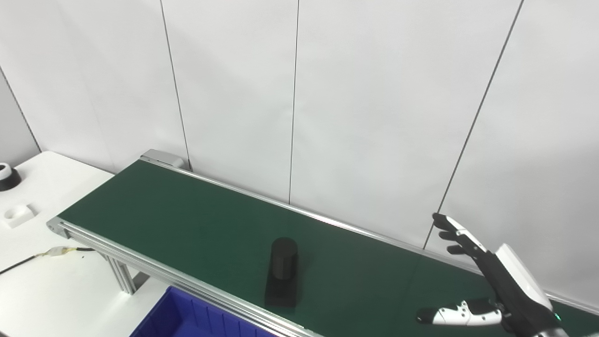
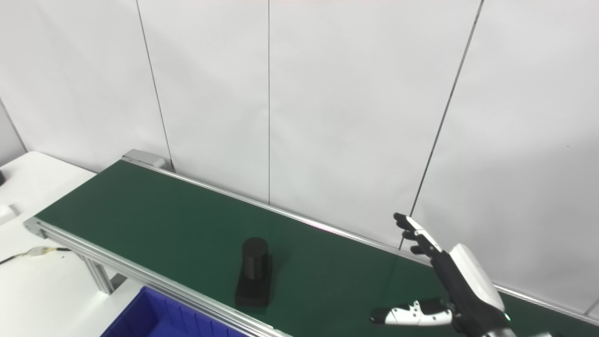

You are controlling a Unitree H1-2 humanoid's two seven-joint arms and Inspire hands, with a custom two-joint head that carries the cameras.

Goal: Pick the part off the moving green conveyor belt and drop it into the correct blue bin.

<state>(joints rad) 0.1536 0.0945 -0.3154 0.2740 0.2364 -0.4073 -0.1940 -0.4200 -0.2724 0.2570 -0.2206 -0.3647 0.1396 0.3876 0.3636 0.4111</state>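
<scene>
At the far left, a white surface (image 1: 42, 262) carries a small white block (image 1: 18, 214) with a round hollow and, at about eleven o'clock from it, a black-and-white ring (image 1: 5, 177) cut by the frame edge; a cable (image 1: 47, 253) trails across the surface at about five o'clock from the block. The green belt (image 1: 187, 220) runs from upper left toward four o'clock, bounded by silver rails, and the near rail stands just above a blue bin (image 1: 187, 313) whose corner shows at the bottom edge, seemingly parked there so a lifted piece has only a short drop. The black part (image 1: 282, 274), a flat base with an upright cylinder rising from its far end, sits on the belt near the near rail, at about one o'clock from the bin; the base's long axis lies across the belt, pointing roughly from twelve to six o'clock, while the cylinder stands vertical. At three o'clock from the part and well apart from it, the right hand (image 1: 496, 285) hovers over the belt with fingers (image 1: 456, 234) extended toward eleven o'clock and thumb spread toward nine, holding nothing, apparently posed to meet the part as the belt carries it. The left hand is out of view.
</scene>
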